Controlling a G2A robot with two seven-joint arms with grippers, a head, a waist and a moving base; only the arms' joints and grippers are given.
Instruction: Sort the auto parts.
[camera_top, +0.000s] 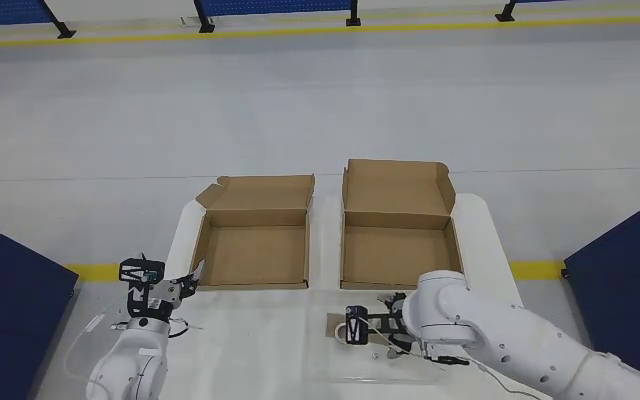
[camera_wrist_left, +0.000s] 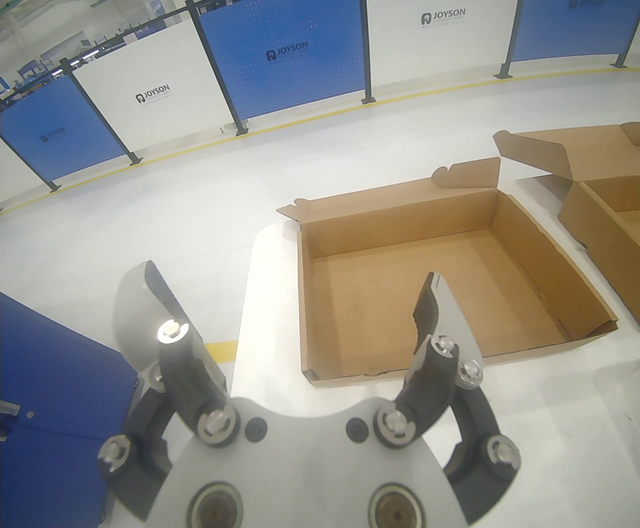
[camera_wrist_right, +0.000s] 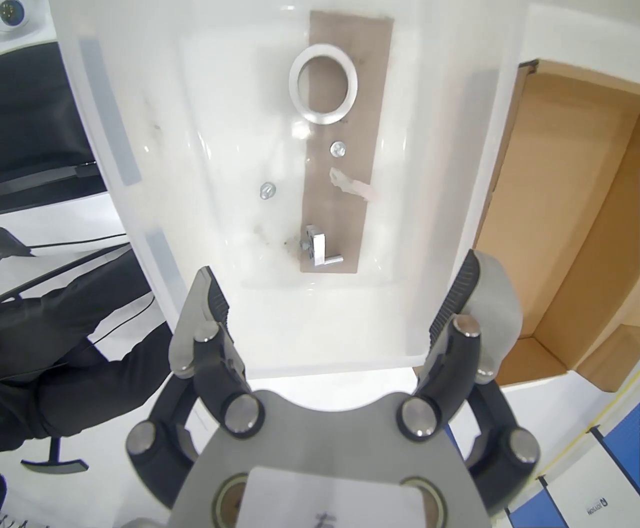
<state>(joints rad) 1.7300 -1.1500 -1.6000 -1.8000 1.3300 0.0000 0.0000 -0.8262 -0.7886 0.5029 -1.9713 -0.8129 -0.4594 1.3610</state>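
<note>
Right gripper (camera_wrist_right: 340, 265) wide, left gripper (camera_wrist_left: 291, 272) wide, L-bracket (camera_wrist_right: 316, 247) lengthwise along cardboard strip (camera_wrist_right: 372, 100)

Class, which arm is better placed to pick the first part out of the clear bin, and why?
Right. The right gripper hangs open over the bin, near the metal bracket; the left gripper is beside the empty box.
</note>
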